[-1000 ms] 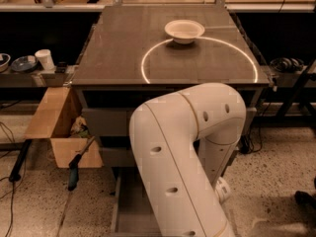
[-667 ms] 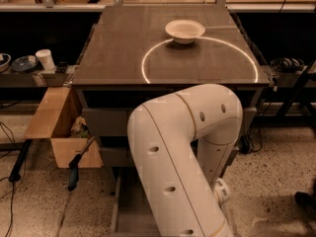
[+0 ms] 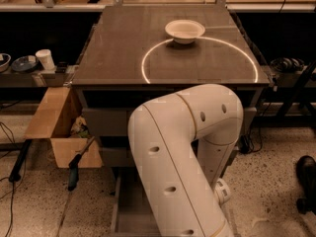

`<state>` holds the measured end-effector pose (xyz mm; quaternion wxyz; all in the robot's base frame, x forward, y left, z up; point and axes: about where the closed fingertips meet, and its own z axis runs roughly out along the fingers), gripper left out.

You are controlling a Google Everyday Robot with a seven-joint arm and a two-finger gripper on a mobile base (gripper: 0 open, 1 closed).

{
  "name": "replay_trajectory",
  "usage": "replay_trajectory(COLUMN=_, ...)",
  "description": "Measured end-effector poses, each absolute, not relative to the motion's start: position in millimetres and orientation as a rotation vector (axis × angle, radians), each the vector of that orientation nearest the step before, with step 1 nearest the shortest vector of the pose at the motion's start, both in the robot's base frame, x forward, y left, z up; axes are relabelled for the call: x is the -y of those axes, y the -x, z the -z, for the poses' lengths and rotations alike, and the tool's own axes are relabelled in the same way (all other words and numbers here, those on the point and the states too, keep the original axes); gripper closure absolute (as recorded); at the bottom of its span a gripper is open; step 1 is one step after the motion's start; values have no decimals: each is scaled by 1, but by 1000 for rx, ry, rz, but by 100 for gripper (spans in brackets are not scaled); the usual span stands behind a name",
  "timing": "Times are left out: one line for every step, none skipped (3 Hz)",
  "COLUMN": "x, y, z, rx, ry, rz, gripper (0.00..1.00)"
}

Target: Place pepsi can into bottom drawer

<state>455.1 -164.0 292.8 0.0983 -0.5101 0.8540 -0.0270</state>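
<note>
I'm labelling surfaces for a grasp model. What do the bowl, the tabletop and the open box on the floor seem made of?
Bowl: matte off-white, thin rim, probably paper or foam. Tabletop: smooth dark brown, semi-gloss judging by the bright ring it shows; likely laminate. Box: plain brown cardboard, folded flaps. The hand is out of view, somewhere beyond the white arm.

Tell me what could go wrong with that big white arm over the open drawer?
The pincer is out of view, probably behind the white arm, so a slipping can might go unnoticed. The arm also reaches down over the open bottom drawer, so it might bump the drawer's side wall.
</note>
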Motion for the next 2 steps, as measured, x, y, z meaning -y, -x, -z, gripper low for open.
replay_trajectory(x=164, y=-455, z=-293, rx=-2527, ry=1510, rz=80, gripper=58)
replay_trajectory(x=164, y=-455, z=-293, rx=-2527, ry=1510, rz=80, gripper=35)
